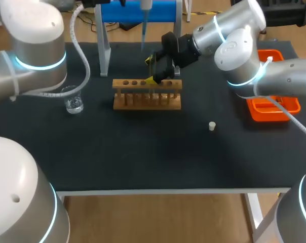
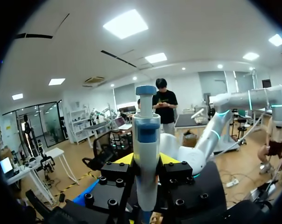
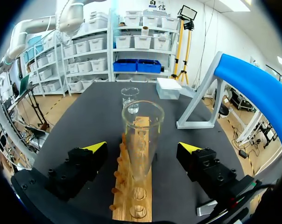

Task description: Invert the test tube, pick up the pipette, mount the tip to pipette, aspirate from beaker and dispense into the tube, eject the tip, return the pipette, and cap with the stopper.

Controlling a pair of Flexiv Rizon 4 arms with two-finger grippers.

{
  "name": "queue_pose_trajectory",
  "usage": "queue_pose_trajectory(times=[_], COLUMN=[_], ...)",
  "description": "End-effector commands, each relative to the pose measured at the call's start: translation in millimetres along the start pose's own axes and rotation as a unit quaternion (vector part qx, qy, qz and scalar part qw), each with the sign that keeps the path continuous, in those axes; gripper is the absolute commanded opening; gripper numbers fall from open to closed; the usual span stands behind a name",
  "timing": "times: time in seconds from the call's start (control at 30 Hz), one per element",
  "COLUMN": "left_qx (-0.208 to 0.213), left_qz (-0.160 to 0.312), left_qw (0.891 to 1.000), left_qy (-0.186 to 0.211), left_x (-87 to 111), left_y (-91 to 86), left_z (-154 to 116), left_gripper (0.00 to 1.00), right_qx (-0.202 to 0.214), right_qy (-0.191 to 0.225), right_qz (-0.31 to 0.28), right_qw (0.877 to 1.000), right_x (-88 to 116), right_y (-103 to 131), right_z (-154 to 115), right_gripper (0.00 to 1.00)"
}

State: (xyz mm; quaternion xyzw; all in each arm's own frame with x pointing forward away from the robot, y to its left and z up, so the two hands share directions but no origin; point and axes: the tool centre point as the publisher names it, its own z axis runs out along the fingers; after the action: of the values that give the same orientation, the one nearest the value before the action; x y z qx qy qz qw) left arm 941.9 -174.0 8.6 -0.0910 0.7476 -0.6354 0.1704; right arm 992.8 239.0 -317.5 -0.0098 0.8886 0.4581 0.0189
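A black table (image 1: 143, 152) fills the head view, with an arm coming in from each side. Near the middle stands a wooden rack (image 1: 147, 96) with a row of holes along its top. A small clear beaker (image 1: 73, 101) sits on the table well to the left of the rack. A small white stopper (image 1: 212, 126) lies alone on the table to the right of the rack and nearer the front edge. An orange tray (image 1: 274, 109) rests at the right edge, partly hidden by the right arm. At the back of the table is a stand (image 1: 140, 11) with a blue top bar.

The right gripper (image 3: 142, 148) hovers over the rack with its jaws spread wide. The test tube (image 3: 142, 140) stands upright in a rack hole, mouth upward, between the two fingers (image 3: 93, 148), which sit apart from it on either side without touching.

The left gripper (image 2: 145, 158) is mostly out of sight in the head view. In its own wrist view, the pipette (image 2: 146, 154), white with blue bands, stands upright between its fingers, and the yellow tips appear to press on it from both sides. In the head view the pipette hangs in the air in front of the stand, behind the rack.
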Motion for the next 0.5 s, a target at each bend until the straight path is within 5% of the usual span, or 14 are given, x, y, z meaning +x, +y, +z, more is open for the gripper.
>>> queue_pose_trajectory(times=[0.03, 0.5], left_qx=[-0.002, -0.003], left_qz=[-0.004, -0.047], left_qw=[1.000, 0.999], left_qy=[0.000, 0.020], left_x=[12.7, 67.7], left_y=[7.8, 52.5], left_z=[-19, -40], left_gripper=[0.00, 0.00], right_qx=[0.002, 0.002], right_qy=[0.001, 0.001], right_qz=[0.000, 0.000], right_qw=[1.000, 1.000], right_x=[0, 0], right_y=[0, 0], right_z=[-1, -1], right_gripper=[1.00, 1.00])
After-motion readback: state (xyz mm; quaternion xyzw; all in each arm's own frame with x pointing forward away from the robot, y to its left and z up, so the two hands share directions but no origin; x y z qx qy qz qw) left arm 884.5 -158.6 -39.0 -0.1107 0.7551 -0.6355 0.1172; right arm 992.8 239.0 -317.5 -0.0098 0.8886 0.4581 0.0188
